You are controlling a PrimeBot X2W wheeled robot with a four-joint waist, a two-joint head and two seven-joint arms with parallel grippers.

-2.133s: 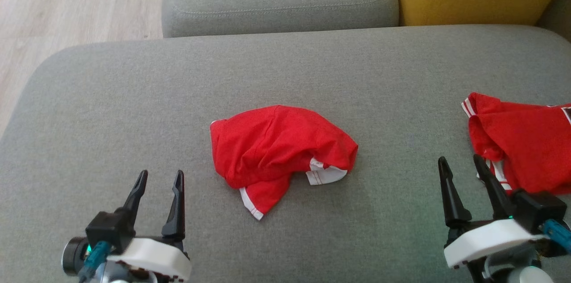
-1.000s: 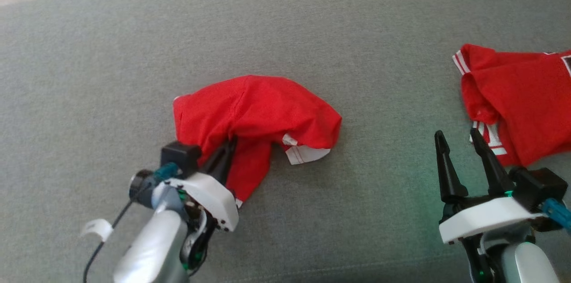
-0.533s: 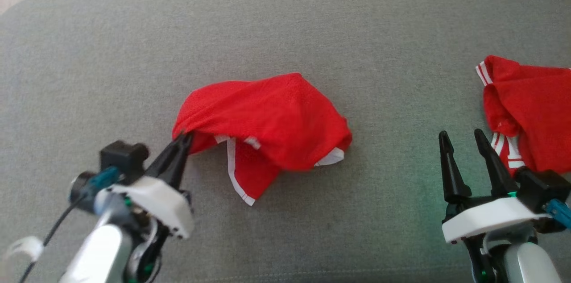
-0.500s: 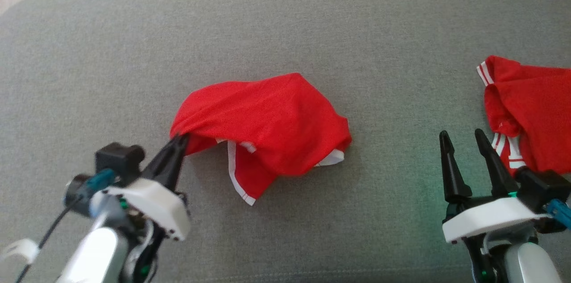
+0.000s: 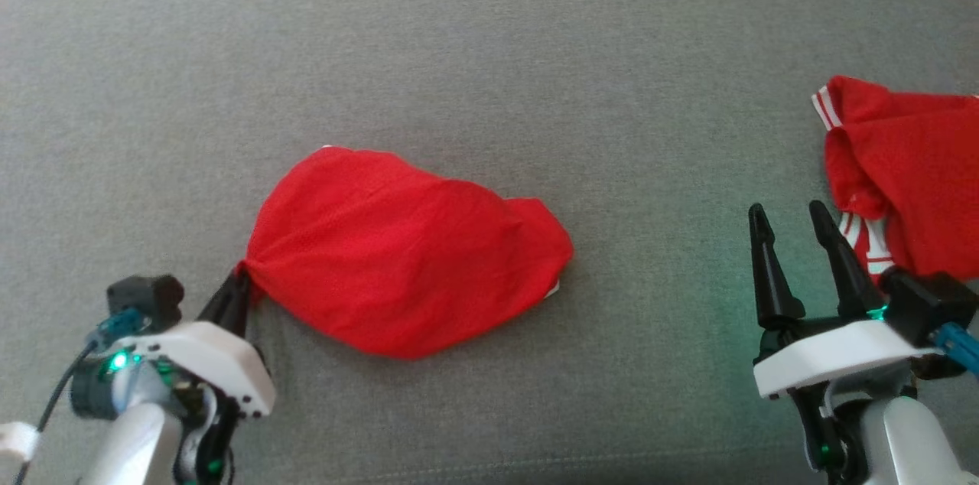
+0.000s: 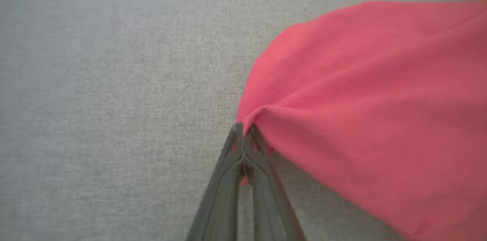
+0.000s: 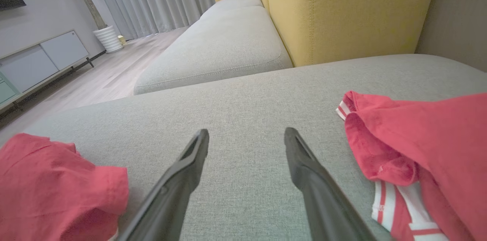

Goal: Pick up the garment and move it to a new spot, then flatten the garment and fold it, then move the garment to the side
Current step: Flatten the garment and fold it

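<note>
The left gripper [image 5: 239, 280] is clenched on a bunched corner of the red garment [image 5: 398, 255]. In the left wrist view its two dark fingers press together with a sliver of red cloth caught between them. From that pinch the garment spreads ahead of the fingertips and off toward the right gripper's side, lying as a rounded, slightly domed mass on the grey sofa cushion [image 5: 489, 49]. The pinched corner is drawn into a point, but I cannot tell whether it is lifted clear of the cushion. A small bit of white trim [image 5: 552, 288] peeks out at the garment's edge farthest from the left gripper, and the other hems are tucked underneath. The right gripper [image 5: 788, 209] is released, its fingers spread wide over bare cushion and holding nothing, well apart from the garment. Just beside its outer finger lies a second red garment [image 5: 910, 171] with white stripes, crumpled and cut off by the edge of the head view. Whether the finger touches it is hard to make out. Beyond the right gripper's fingertips, in its wrist view, rises a yellow backrest [image 7: 342, 9].
</note>
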